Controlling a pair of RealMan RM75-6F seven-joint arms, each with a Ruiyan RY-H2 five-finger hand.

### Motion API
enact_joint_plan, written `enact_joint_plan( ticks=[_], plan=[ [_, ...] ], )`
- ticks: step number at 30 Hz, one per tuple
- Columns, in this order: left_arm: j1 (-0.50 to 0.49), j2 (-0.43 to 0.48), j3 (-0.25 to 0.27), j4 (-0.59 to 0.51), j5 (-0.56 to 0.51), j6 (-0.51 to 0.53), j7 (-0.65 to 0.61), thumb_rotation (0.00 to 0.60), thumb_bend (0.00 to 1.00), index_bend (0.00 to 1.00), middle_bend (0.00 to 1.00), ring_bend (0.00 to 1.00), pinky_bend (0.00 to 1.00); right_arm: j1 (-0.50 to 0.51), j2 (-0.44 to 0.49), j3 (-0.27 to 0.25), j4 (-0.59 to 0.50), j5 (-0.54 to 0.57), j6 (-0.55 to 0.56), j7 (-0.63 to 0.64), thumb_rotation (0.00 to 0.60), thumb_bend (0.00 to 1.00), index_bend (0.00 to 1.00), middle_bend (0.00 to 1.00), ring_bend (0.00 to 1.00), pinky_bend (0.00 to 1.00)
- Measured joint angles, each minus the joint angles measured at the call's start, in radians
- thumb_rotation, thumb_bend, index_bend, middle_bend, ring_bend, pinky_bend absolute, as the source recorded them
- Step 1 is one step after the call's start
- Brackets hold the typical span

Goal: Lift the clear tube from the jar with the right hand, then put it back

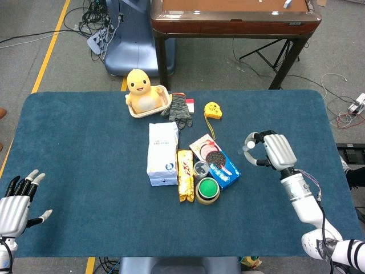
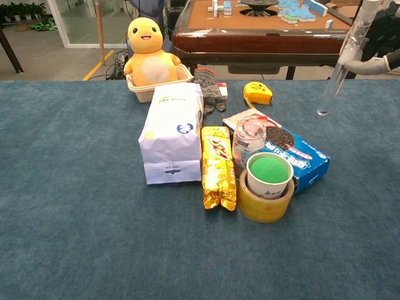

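Right now your right hand [image 1: 272, 150] pinches the clear tube [image 2: 345, 62] high and well right of the glass jar [image 2: 248, 139], presumably lifted clear for the return, while your left hand [image 1: 17, 201] idles with fingers spread, holding nothing.

The right hand [image 1: 272, 149] has a smooth silver-grey back shell with black between the fingers, and it joins a white, rounded forearm [image 1: 302, 201] with thin wires running along it near the wrist. The left hand [image 1: 16, 201] has the same grey shell, dark fingers and pale fingertips. In the chest view only pale grey fingers [image 2: 374, 62] and a dark palm show.
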Motion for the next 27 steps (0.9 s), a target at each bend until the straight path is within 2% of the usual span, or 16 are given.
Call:
enact_joint_plan(
  ticks=[3,5,8,13,16,19,24,27],
  plan=[
    [0.001,0.001,0.001,-0.001,0.0,0.002,-0.001,0.6,0.16,0.1,0.05,0.12,0.04,-0.003,0.002,0.004,-0.012,0.01,-0.012,-0.042,0.6,0.63,0.63,0.55,0.44,0.32],
    [0.001,0.002,0.001,0.0,0.0,0.003,-0.002,0.6,0.16,0.1,0.05,0.12,0.04,-0.006,0.007,0.008,-0.024,0.015,-0.025,-0.019,0.6,0.63,0.63,0.55,0.44,0.32],
    [0.001,0.002,0.001,-0.001,0.0,0.003,-0.002,0.6,0.16,0.1,0.05,0.12,0.04,-0.011,0.017,0.016,-0.046,0.018,-0.048,0.098,0.6,0.63,0.63,0.55,0.44,0.32],
    [0.002,0.003,0.001,-0.002,0.001,0.006,-0.003,0.6,0.16,0.1,0.05,0.12,0.04,-0.019,0.035,0.025,-0.065,0.013,-0.078,0.401,0.6,0.63,0.63,0.55,0.44,0.32],
    [0.002,0.002,0.001,-0.002,-0.001,0.006,-0.002,0.6,0.16,0.1,0.05,0.12,0.04,-0.022,0.031,0.025,-0.053,0.005,-0.068,0.497,0.6,0.63,0.64,0.55,0.44,0.32],
    [0.001,0.002,0.001,-0.003,0.0,0.006,-0.001,0.6,0.16,0.1,0.05,0.12,0.04,-0.026,0.015,0.024,-0.04,-0.002,-0.048,0.494,0.6,0.63,0.64,0.55,0.44,0.32],
    [0.0,0.004,0.002,-0.005,0.001,0.005,0.0,0.6,0.16,0.1,0.05,0.12,0.04,-0.029,0.006,0.025,-0.045,-0.006,-0.05,0.34,0.6,0.63,0.64,0.55,0.44,0.32],
    [0.001,0.005,0.001,-0.004,-0.003,0.005,-0.003,0.6,0.16,0.1,0.05,0.12,0.04,-0.03,0.009,0.027,-0.056,-0.01,-0.065,0.306,0.6,0.63,0.64,0.55,0.44,0.32]
  ],
)
